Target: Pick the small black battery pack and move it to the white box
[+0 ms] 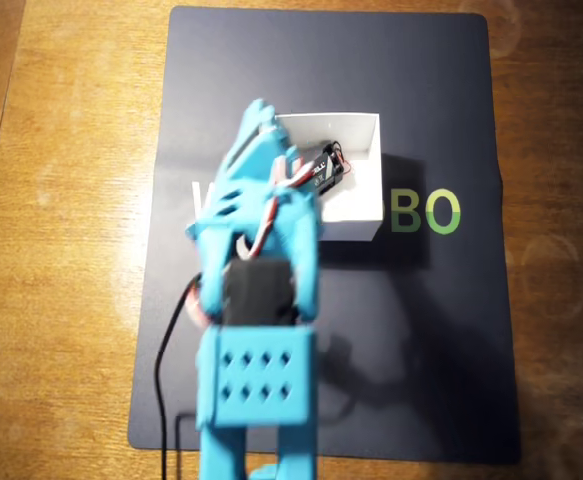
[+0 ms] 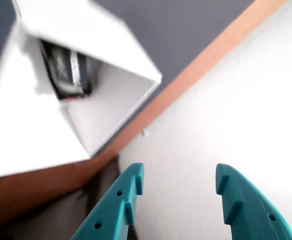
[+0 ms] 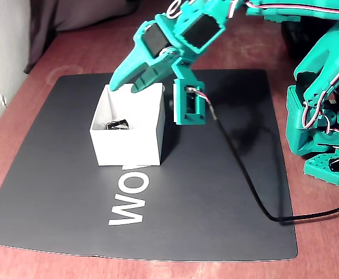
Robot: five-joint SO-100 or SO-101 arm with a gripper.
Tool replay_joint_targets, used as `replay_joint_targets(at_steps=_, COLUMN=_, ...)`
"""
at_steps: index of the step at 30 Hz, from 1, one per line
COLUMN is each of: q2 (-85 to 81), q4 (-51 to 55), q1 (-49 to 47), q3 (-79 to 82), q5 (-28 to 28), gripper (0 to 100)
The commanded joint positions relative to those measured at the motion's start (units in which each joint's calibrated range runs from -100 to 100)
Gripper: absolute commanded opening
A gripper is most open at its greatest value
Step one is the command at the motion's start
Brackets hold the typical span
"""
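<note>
**Battery pack delivered, claw empty**

Teal fingers (image 2: 236, 200) are seen parted, nothing held by the gripper (image 2: 178, 187). The small black battery pack (image 1: 329, 167) lies inside the white box (image 1: 363, 205), toward its 12 o'clock wall overhead. Only withdrawal appears left.

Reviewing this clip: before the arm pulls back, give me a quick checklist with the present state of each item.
1. Small black battery pack inside the white box: ok.
2. Hand open and empty: ok, seen in the wrist view.
3. Pack free of the fingers: ok.
4. Box upright on the dark mat: ok.
5. Pack lying flat on the box floor: cannot tell.
6. Black cable clear of the box: ok.
</note>
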Motion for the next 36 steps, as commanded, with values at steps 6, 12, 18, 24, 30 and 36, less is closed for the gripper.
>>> replay_joint_targets(at_steps=6, q2=-21.4, q4=13.4, q1=-1.2, q3=10.7, q5=-6.5, gripper=16)
replay_joint_targets(at_steps=12, q2=-34.3, q4=25.8, q1=-0.8, q3=19.9, q5=-6.4, gripper=16)
replay_joint_targets(at_steps=18, q2=-43.6, q4=25.0, q1=5.5, q3=25.2, q5=-6.9, gripper=16)
replay_joint_targets(at_steps=24, q2=-50.4, q4=19.2, q1=5.6, q3=32.1, q5=-14.6, gripper=17)
replay_joint_targets(at_steps=30, q2=-54.0, q4=18.1, q1=5.6, q3=39.2, q5=-19.4, gripper=16)
replay_joint_targets(at_steps=36, q2=-57.7, q4=18.8, q1=5.4, q3=43.1, q5=-24.6, gripper=16)
